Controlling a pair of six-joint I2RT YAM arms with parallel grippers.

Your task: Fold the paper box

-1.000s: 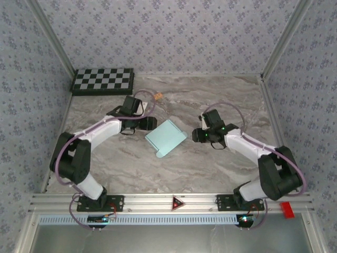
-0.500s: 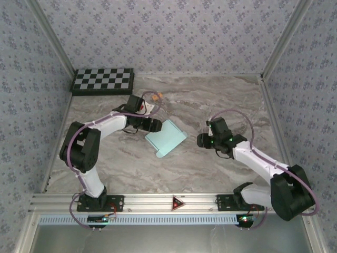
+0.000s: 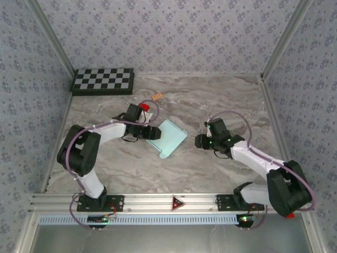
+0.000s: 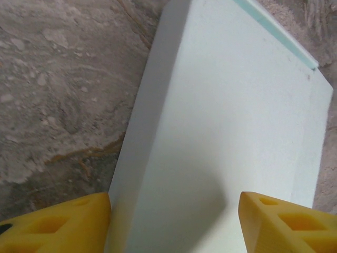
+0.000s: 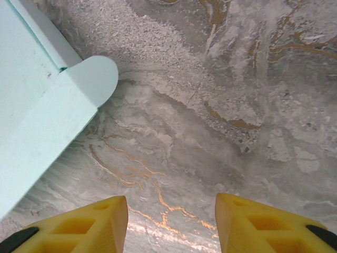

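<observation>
paper box [image 3: 167,136]: we saw it lying flat on the marble table [image 3: 226,100], about mid-table between the two arms and turned at an angle to the near edge; it looked largely folded, though we could not tell whether every flap was tucked.
left gripper [image 4: 174,224]: its yellow fingers stood apart, unclenched and holding nothing; one sat just off the box's left edge and the other over the top panel, and we could not tell whether either touched the card.
right gripper [image 5: 171,224]: released too, with bare table between its fingers; it hung just beside the box's right side, apart from it.
rounded tab [image 5: 97,74]: it stuck out past the box's corner, seemingly untucked; we judged that low fingers could snag it, bend it backwards or lift the whole box.
smooth table: nothing pinned the light card, so we judged that a push from one side alone could skate it away.
thin card: we judged that fingers closing across the panel could dent it off its crease.
both arms: they crowded one small box; we judged that closing in together risked a knock.
</observation>
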